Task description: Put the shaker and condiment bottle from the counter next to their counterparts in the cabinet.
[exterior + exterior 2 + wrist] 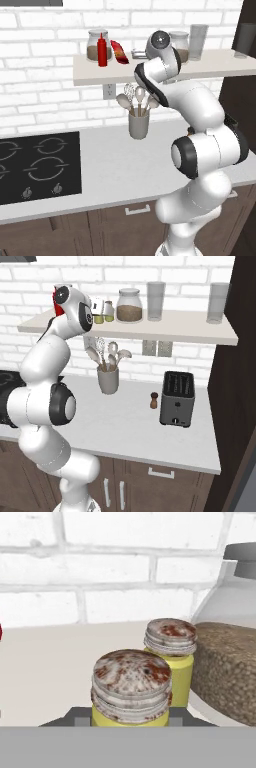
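Gripper [131,721] is gripping the shaker [132,687] at frame bottom center, beside a second shaker [171,649] on the cabinet [45,672].

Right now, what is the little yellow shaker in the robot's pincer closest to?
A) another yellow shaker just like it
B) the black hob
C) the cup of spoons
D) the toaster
A: in the hand view the near shaker stands just in front of a matching second shaker, beside the glass jar.

The long pale beige shelf board [45,662] carries two small yellow-green shakers with speckled grey caps [132,687] directly before the end effector [125,719], a grain-filled glass jar [225,662] right of them.
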Robot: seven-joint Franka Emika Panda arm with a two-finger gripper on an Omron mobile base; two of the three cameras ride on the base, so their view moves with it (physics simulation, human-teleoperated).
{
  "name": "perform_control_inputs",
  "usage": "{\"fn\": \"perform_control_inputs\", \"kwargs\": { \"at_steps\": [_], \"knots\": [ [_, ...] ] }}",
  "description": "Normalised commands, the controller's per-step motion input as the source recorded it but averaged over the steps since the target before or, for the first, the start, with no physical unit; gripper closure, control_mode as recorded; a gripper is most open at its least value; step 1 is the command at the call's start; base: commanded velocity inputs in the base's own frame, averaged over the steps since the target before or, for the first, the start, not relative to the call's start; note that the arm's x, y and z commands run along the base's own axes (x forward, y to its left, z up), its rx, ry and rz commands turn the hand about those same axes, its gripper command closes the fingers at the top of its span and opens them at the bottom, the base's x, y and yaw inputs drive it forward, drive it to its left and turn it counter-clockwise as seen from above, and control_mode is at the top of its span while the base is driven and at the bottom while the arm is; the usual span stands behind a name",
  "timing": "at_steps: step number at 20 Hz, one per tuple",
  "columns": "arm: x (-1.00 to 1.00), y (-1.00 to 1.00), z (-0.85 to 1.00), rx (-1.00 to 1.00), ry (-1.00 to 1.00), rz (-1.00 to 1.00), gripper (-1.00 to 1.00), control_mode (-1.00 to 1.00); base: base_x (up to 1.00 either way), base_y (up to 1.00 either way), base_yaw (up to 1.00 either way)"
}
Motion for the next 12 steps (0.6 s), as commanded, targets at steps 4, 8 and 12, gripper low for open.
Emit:
{"fn": "perform_control_inputs", "kwargs": {
  "at_steps": [4, 8, 12],
  "knots": [
    [0.18, 0.03, -0.11, 0.0, 0.0, 0.0, 1.0, -1.0, 0.0, 0.0, 0.0],
    [0.18, 0.05, -0.09, 0.0, 0.0, 0.0, 1.0, -1.0, 0.0, 0.0, 0.0],
    [0.23, 0.03, -0.14, 0.0, 0.0, 0.0, 1.0, -1.0, 0.0, 0.0, 0.0]
  ]
}}
